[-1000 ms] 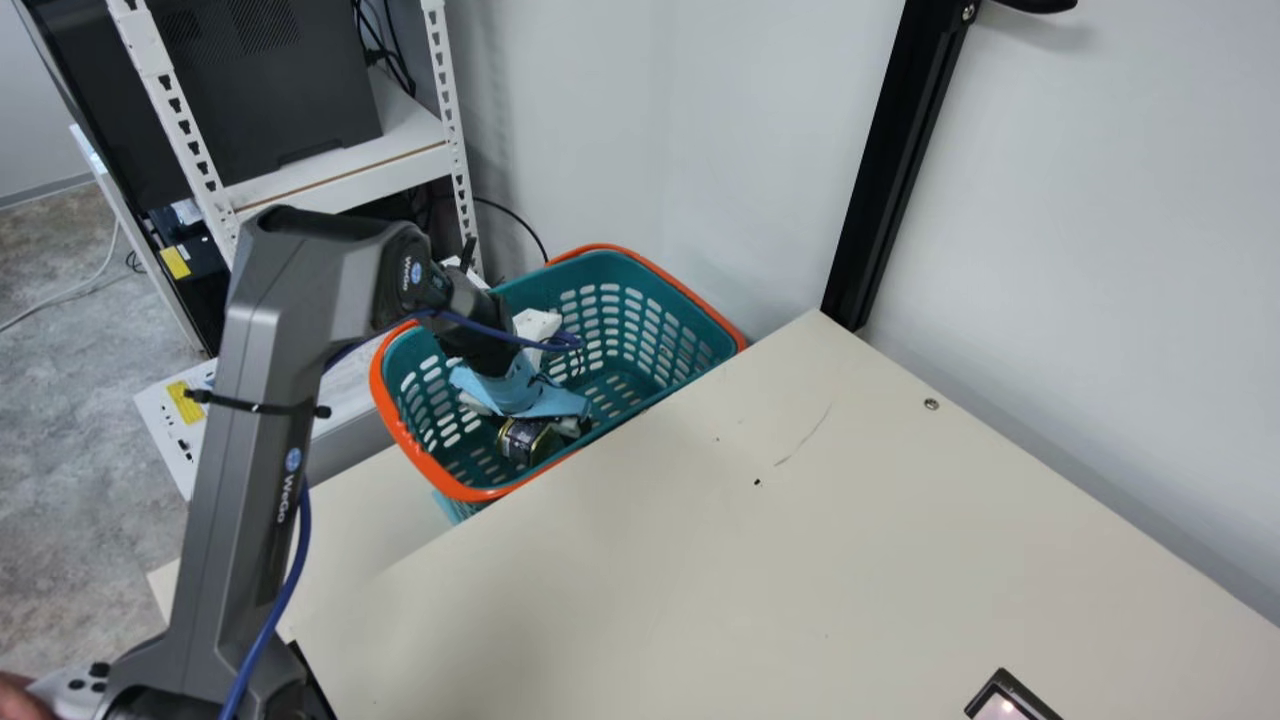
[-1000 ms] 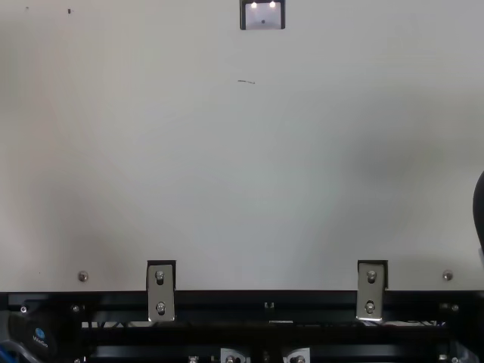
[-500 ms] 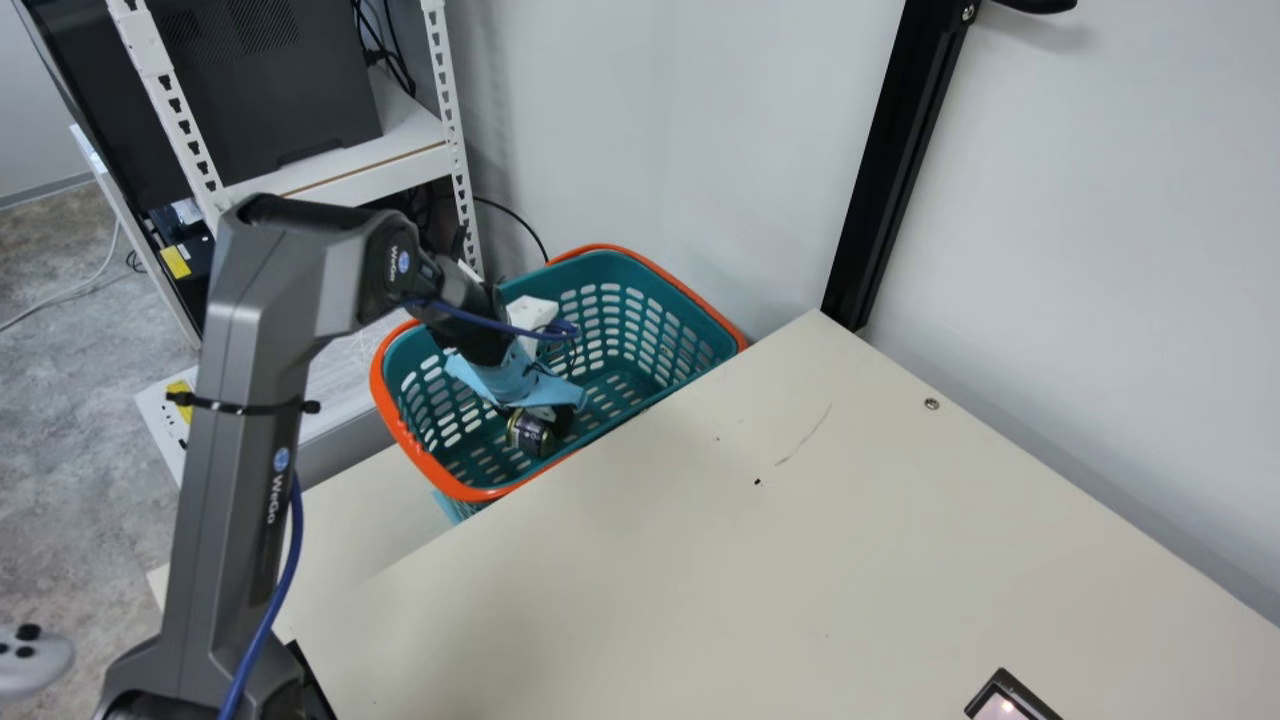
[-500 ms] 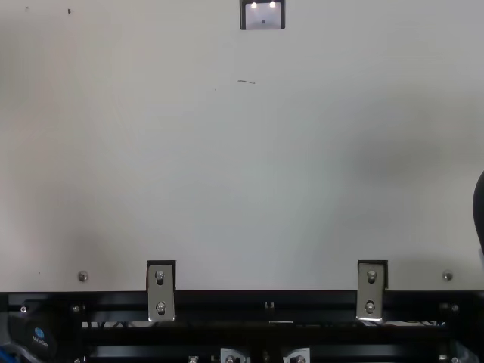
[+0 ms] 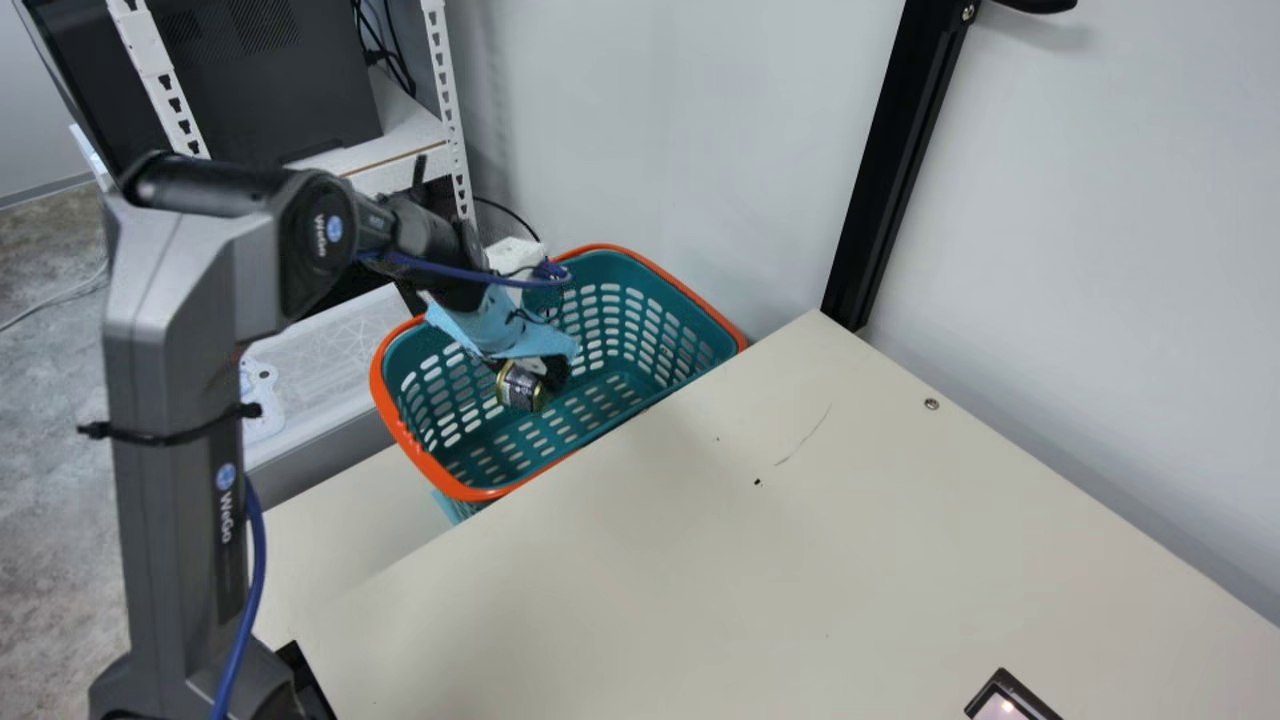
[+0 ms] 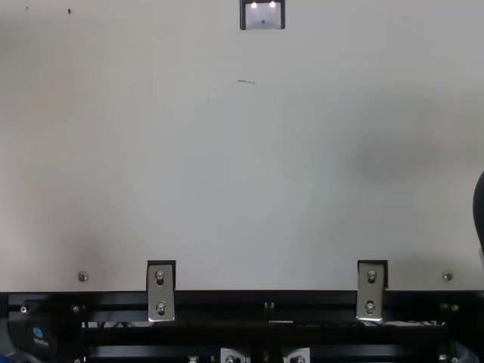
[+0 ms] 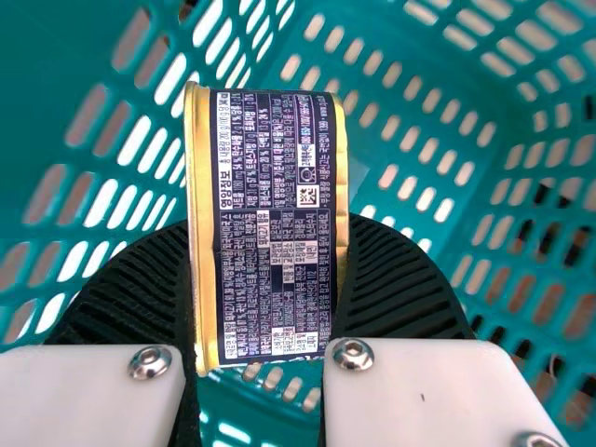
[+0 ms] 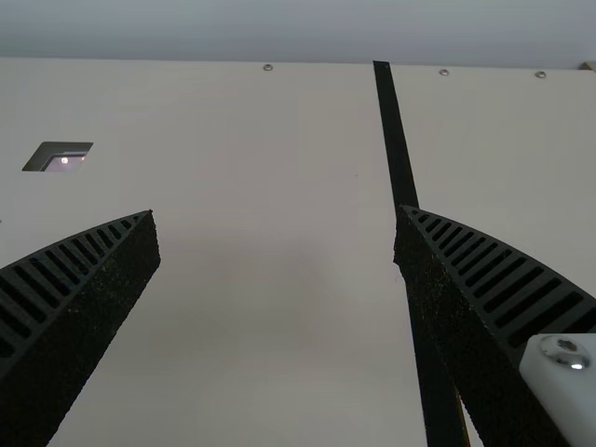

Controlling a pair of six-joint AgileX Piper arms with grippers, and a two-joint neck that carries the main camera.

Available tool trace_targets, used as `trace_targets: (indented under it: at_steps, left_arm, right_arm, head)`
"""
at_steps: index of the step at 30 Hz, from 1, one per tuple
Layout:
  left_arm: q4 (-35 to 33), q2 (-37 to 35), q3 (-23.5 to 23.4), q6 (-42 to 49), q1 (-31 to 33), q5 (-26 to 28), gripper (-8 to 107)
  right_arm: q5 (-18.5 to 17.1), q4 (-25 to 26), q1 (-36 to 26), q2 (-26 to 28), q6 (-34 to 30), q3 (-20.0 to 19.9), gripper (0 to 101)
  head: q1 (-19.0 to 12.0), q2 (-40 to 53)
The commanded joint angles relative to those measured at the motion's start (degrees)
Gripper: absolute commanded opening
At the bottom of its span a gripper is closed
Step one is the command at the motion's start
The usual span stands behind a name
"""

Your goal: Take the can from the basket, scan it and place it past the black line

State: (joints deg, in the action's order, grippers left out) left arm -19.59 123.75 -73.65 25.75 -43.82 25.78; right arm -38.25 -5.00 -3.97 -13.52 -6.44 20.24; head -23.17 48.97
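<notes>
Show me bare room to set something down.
Free: the cream table between basket and dark-framed window, and from window to black line, under the right gripper. Crowded: the basket, with left gripper and can.

Can (image 5: 519, 388): you'll see it higher in the main view now, shifted toward twelve o'clock, with more of the teal basket's (image 5: 425, 462) slotted floor uncovered toward six o'clock.
Left gripper (image 5: 550, 375): it has risen with your can, also toward twelve.
White wrist bracket (image 5: 515, 258): you have it up between eleven and twelve from its earlier spot.
Left arm's elbow (image 5: 190, 200): it has swung up toward ten.
Black cable tie (image 5: 168, 438): you'll find it carried roughly toward nine.
</notes>
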Motion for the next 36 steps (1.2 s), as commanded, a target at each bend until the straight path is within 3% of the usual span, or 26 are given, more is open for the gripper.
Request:
trace_targets:
  at_steps: [1, 22, 36]
  left_arm:
    - [0.28, -3.04, 0.13, -0.27, -0.04, 1.43, 10]
    - [0.34, -19.97, 0.79, -1.43, -0.63, 14.19, 10]
    - [-2.59, -32.20, -1.05, -4.19, -0.37, 27.06, 10]
  right_arm:
    - [0.00, 0.00, 0.00, 0.00, 0.00, 0.00, 101]
    - [0.00, 0.00, 0.00, 0.00, 0.00, 0.00, 101]
    - [0.00, 0.00, 0.00, 0.00, 0.00, 0.00, 101]
  head:
    - [-1.83, 1.90]
    - [-1.83, 1.90]
    - [-1.83, 1.90]
